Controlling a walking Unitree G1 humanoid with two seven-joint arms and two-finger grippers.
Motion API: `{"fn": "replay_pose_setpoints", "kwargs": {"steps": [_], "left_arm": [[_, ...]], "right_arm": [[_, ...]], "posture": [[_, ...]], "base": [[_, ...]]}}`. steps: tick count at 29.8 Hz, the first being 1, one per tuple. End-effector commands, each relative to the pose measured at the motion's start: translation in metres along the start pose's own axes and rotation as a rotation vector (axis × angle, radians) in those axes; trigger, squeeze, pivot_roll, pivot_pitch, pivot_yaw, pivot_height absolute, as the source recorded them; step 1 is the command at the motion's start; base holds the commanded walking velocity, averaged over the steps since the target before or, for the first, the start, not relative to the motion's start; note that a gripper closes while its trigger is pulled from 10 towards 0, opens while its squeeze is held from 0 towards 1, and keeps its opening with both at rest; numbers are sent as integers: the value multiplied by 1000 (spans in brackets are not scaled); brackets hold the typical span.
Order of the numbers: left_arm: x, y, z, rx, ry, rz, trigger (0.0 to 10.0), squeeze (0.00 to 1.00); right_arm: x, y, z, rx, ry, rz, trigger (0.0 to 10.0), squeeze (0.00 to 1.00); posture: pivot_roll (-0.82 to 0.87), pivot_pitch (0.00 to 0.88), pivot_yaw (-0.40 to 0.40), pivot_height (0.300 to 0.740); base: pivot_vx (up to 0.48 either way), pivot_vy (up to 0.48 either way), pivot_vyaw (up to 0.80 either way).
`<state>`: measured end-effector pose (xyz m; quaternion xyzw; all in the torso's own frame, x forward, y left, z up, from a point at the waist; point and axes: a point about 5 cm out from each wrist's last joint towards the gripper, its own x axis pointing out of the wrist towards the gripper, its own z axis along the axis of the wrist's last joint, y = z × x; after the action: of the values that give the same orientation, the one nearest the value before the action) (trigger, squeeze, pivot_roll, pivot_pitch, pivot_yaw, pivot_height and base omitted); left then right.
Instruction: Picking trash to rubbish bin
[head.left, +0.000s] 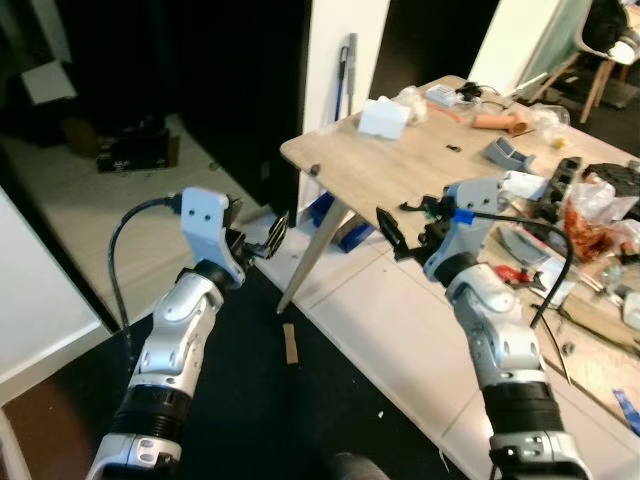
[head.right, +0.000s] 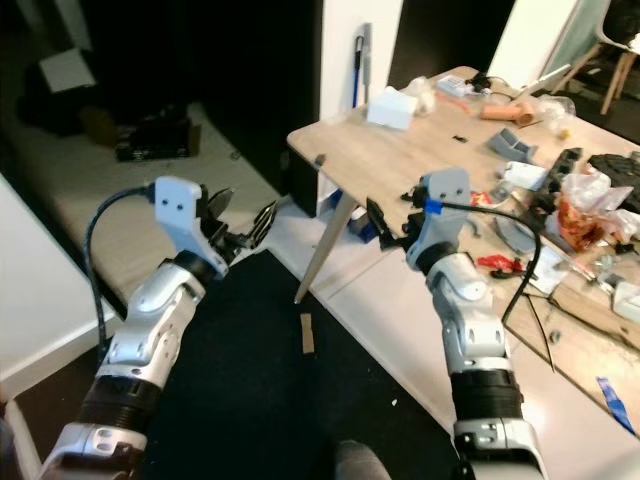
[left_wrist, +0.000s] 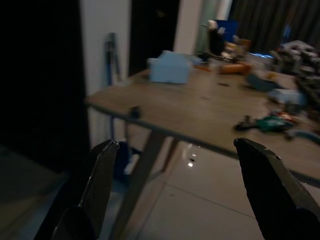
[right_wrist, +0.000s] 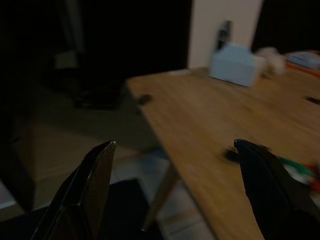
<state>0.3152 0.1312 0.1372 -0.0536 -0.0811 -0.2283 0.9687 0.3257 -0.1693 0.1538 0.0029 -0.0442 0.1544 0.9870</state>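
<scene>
Both arms are raised in front of a light wooden table (head.left: 400, 165) cluttered with small items. My left gripper (head.left: 256, 224) is open and holds nothing; it hovers over the floor short of the table's near corner. My right gripper (head.left: 407, 220) is also open, with nothing between its fingers, beside the table's front edge. Possible trash: a crumpled clear bag with red contents (head.left: 590, 212) on the table's right side, and a small brown scrap (head.left: 290, 343) on the dark floor mat. A pale box (left_wrist: 170, 67) stands at the table's far side.
The slanted table leg (head.left: 312, 250) stands between the two grippers. A dark doorway (head.left: 200, 60) lies behind to the left, with a white pillar (head.left: 340, 50). Tools and cables (head.left: 540, 200) crowd the table's right side. Pale tiles (head.left: 390, 330) run under the table.
</scene>
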Motion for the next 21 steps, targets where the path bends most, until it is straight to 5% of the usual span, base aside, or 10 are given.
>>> {"fn": "replay_pose_setpoints", "kwargs": {"steps": [1,21], "left_arm": [[1,-2,-1,16,9,-14,10000,0],[1,-2,-1,11,10,-16,10000,0]], "right_arm": [[0,-2,0,-3,7,-7,10000,0],[1,-13,3,-22,1,-68,10000,0]], "posture": [[-95,0,-4,740],[-94,0,-4,740]], "base": [[0,0,-775],[0,0,-775]]}}
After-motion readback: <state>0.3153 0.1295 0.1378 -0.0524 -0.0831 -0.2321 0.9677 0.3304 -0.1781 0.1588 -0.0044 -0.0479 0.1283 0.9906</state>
